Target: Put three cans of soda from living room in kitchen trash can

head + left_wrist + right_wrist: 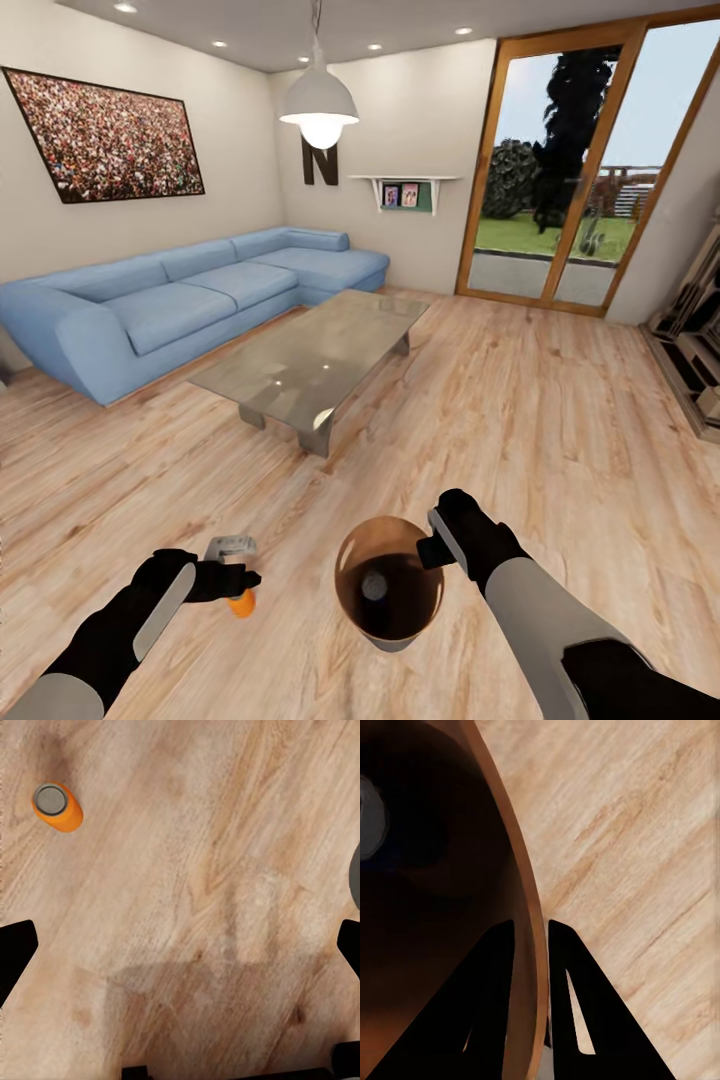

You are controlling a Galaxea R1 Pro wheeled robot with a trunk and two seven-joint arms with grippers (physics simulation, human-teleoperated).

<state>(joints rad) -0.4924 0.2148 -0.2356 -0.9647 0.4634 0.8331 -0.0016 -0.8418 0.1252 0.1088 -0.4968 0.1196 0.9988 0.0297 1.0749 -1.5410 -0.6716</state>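
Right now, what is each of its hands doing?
Left gripper: open, hanging above and to one side of a soda can on the floor.
Right gripper: shut on the trash can rim.

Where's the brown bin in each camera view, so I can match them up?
Head view: brown bin low centre, right gripper on its rim.
Right wrist view: bin wall runs between the fingers, dark inside to one side.
Shared landmark: grey can top inside the bin; the wood floor links the left wrist view.

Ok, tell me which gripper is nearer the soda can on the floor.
Left. The left gripper hovers open well above the can and off to one side; the right gripper pinches the bin's rim, farther off.
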